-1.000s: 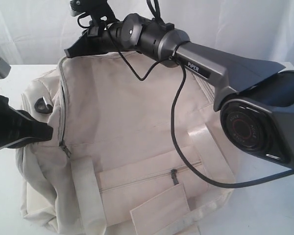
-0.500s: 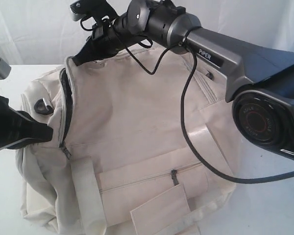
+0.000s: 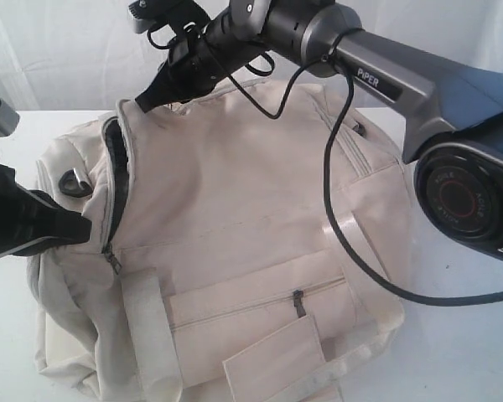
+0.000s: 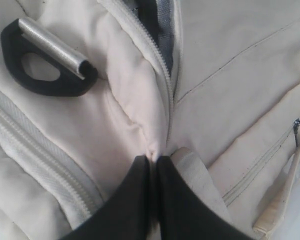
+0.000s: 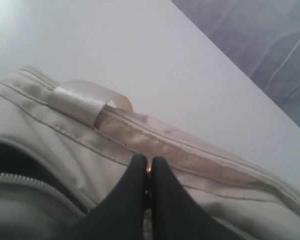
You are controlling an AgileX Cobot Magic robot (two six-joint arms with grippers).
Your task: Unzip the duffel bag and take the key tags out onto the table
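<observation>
My left hand [image 4: 152, 162] pinches duffel bag [image 3: 235, 193] fabric, the zip [image 4: 164, 65] gaping just ahead; my right hand [image 5: 147, 167] grips the zip's pull.

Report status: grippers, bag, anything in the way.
Left gripper shut, pinching duffel bag fabric by the zip. Right gripper shut on the zip pull. Zip partly open, key tags not seen. Arm cable hangs across bag.

duffel bag [image 3: 235, 201] on the table [image 3: 461, 352], pocket [image 3: 260, 310] on its near side.
</observation>
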